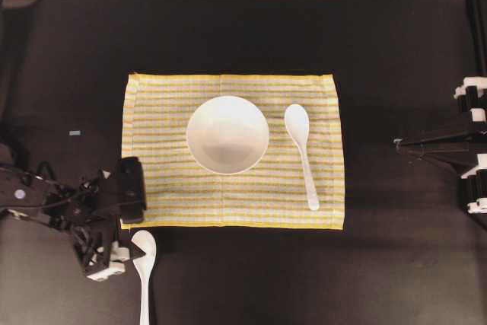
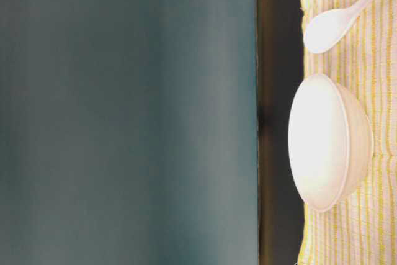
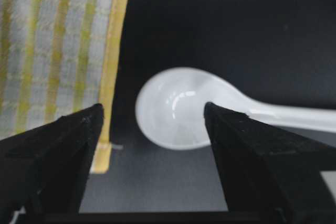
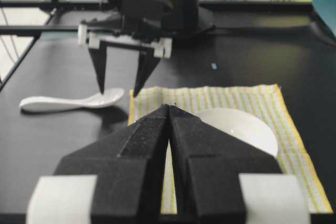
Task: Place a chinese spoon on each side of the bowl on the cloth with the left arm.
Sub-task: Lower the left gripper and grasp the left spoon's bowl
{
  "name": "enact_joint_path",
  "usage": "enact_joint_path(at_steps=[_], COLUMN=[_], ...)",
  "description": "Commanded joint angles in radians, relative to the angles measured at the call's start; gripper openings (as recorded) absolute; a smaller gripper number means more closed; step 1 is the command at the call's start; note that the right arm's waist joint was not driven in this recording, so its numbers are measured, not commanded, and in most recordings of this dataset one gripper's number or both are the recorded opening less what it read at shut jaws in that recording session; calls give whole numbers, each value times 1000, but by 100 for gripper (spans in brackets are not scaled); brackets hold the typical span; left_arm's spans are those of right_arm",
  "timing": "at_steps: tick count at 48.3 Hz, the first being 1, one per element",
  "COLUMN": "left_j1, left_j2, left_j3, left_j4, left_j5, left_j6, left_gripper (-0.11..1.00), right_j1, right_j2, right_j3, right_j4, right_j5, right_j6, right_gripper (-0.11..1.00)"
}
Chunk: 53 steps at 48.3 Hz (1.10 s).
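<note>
Risk noted: left arm's black pincer (image 1: 125, 253), jaws wide apart and empty at lower left, hangs over the glossy white ceramic spoon (image 1: 143, 264) lying off the yellow-striped woven cloth (image 1: 160, 188); closing on its rounded, slippery scoop could squirt it sideways across the dark counter (image 1: 68, 58).

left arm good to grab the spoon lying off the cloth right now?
Probably yes. The left gripper is open, fingers straddling the bowl end of the loose spoon on bare table beside the cloth edge; nothing sits between them.
</note>
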<state>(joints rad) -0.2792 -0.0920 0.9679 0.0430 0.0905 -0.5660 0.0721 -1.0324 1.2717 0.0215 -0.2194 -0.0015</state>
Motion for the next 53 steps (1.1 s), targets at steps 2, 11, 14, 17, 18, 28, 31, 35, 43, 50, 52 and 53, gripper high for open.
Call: enact_joint_path(at_steps=[2,11,14,17,18,28,31,35,43,50,52,53], left_j1=[-3,-3,-3,-3,-3,-2,-2,0,6,26,34,40], left_j2=[20,17,14,12,11,-18,-31,-54,-91,-138,-160,-172], left_j3=[-25,-21,-23,-26,-28,-29,-29,-28,-34,-61,-77,-87], left_j4=[3,3,2,2,3,3,3,3,3,3,3,3], left_j5=[-12,-12,-12,-14,-12,-12,-12,-12,-12,46,86,110], left_j6=[-2,-12,-12,-11,-11,2,5,12,25,35,41,46], left_gripper=[73,68,64,60,58,36,28,17,7,7,7,7], right_j1=[0,0,0,0,0,0,0,0,0,0,0,0], right_j2=[5,5,5,6,6,6,8,8,8,6,6,6], right_j3=[-6,-5,-3,-5,-5,-2,-2,0,0,0,0,0], right_j4=[2,2,2,2,2,2,2,2,2,2,2,2], right_j5=[-11,-8,-11,-11,-11,-9,-8,-8,-11,-12,-11,-11], right_j6=[8,8,8,9,9,9,9,9,8,9,8,8], right_gripper=[0,0,0,0,0,0,0,0,0,0,0,0])
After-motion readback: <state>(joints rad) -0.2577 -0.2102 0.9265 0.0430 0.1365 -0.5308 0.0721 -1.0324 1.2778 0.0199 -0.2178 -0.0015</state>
